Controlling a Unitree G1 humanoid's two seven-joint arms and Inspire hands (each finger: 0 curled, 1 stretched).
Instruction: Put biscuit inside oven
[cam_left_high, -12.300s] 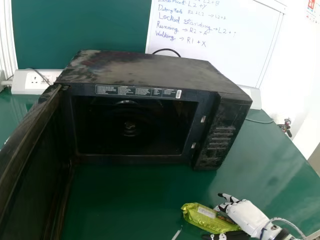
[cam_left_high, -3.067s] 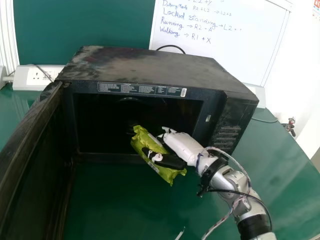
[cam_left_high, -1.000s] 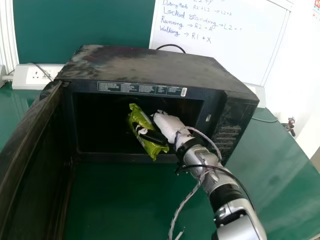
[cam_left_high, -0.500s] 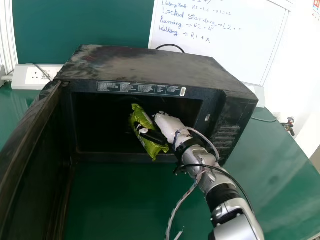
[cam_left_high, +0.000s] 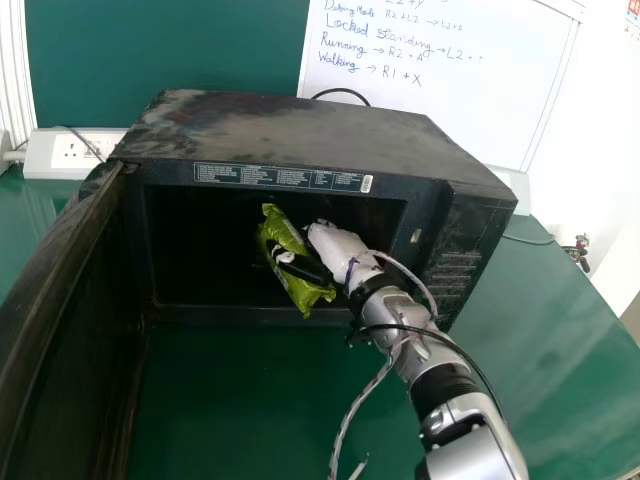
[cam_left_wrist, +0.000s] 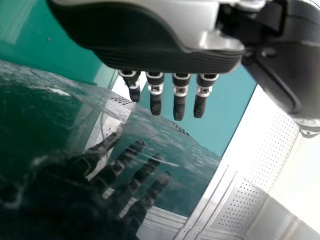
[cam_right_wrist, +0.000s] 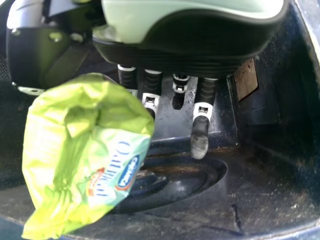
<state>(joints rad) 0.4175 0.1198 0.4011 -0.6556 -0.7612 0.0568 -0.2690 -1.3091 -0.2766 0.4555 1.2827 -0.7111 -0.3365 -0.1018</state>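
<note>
We list 1 biscuit (cam_left_high: 282, 226), green wrapper, held at a slant in the mouth of the oven (cam_left_high: 300, 132). In the head view its far end lies against the dark interior and its near end overlaps the front sill; whether it touches the sill, we cannot tell.

1 right hand (cam_left_high: 338, 252), white-backed, closed on the biscuit: we see a dark digit laid across the wrapper. In the right wrist view the fingers (cam_right_wrist: 200, 135) reach down, nearly straight, partly behind the biscuit, above a round recess (cam_right_wrist: 217, 172) in the oven floor. 1 brown plate (cam_right_wrist: 246, 80) is set in the oven wall.

1 left hand (cam_left_wrist: 160, 57), in the left wrist view, fingers straight and spread slightly, holding nothing. Beside it we note 1 glossy panel (cam_left_wrist: 40, 110), bearing the hand's reflection.

1 oven, black and dusty, standing on the green surface (cam_left_high: 230, 400); its door (cam_left_high: 85, 310) is swung wide on the left. 1 printed label (cam_left_high: 280, 177) runs above the mouth.

Behind: 1 whiteboard (cam_left_high: 440, 115) with handwriting, 1 black cable (cam_left_high: 340, 91) looping above the oven's back edge, and, to the left, 1 socket unit (cam_left_high: 75, 152).
</note>
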